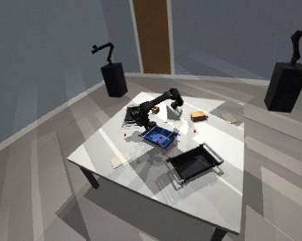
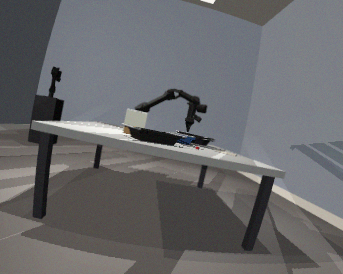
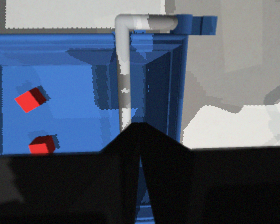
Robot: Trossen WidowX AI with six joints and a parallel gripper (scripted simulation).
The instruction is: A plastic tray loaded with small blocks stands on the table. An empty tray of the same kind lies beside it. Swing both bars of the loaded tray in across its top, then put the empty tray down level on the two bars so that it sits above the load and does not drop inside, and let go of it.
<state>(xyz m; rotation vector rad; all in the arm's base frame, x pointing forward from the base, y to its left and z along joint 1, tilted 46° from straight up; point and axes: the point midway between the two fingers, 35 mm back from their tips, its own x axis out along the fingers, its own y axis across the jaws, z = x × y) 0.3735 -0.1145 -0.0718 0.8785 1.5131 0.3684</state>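
Observation:
The blue tray (image 1: 151, 137) (image 2: 187, 140) (image 3: 67, 82) holds a few small red blocks (image 3: 27, 101). In the wrist view one pale wire bar (image 3: 124, 70) lies across the tray's top, just inside its end wall. A pale line near the other end shows in the top view, too small to tell its exact pose. My gripper (image 1: 152, 126) (image 2: 188, 130) (image 3: 138, 129) is shut with its fingertips together. It is low over the tray's end, just beside the bar, and hides the bar's lower part. An empty black tray (image 1: 194, 163) (image 2: 154, 136) stands apart, with its bars over its ends.
Another black tray (image 1: 129, 117) with wire bars is behind the blue one, by the arm. An orange box (image 1: 198, 116), a small brown block (image 1: 155, 109), a pale upright panel (image 2: 135, 118), tan sheets (image 1: 120, 159) (image 1: 229, 118) and loose red bits (image 1: 195, 130) (image 1: 125, 135) are around.

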